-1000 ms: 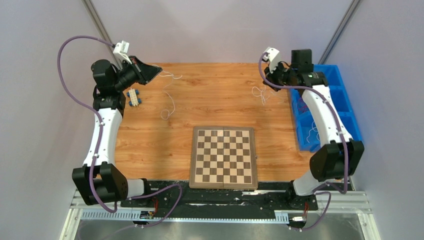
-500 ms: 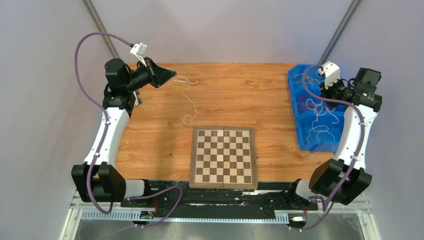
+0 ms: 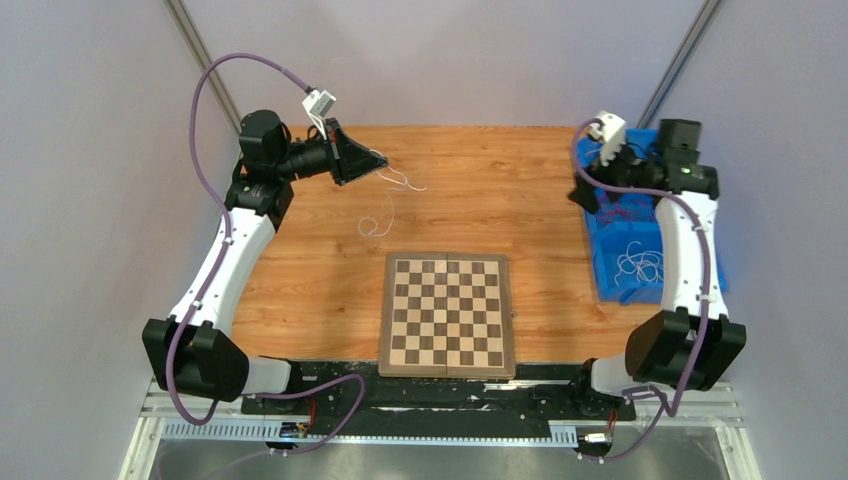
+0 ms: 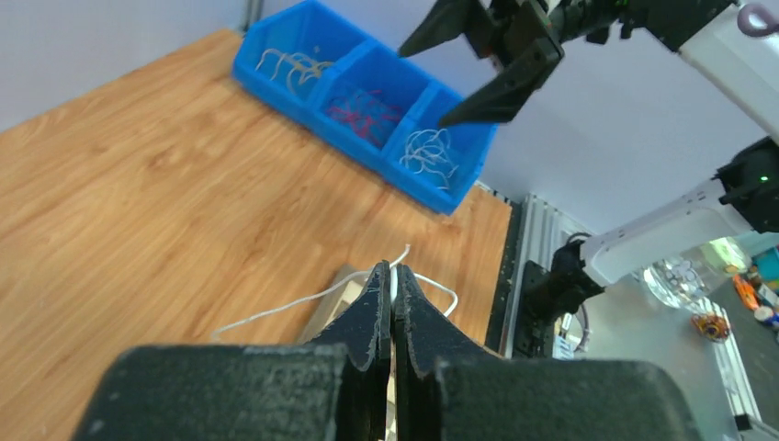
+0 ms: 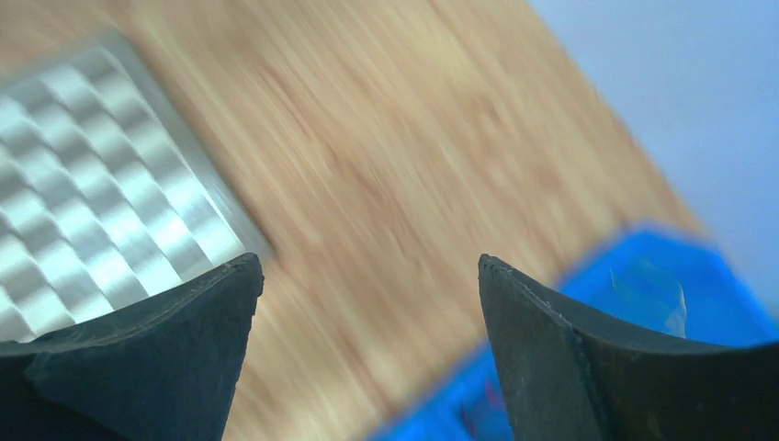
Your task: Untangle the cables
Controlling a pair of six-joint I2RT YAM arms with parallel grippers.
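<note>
Left gripper first: the fingers are pressed tight together with a thin white wire pinched right at the tips. On my left wrist cam the wire pokes out on both sides of the tips in a couple of strands. From overhead it trails off the gripper toward the middle of the table. It then drops into a small loop just past the far left corner of the chessboard. I can't tell whether that loop lies on the wood or hangs just above it.

Right gripper: fingers spread wide, and all I see between them is wood and a bit of blue. That cam is badly blurred, so no detail from there. From overhead the gripper is up over the table-side edge of the blue bin at the far right of the table, well apart from the left one.

The other wires sit in the bin, which has three compartments in a row. There are white wires in the one nearest the arm bases, red wires in the middle and yellowish wires in the far one. The chessboard lies flat at the near edge, between the two arms.
</note>
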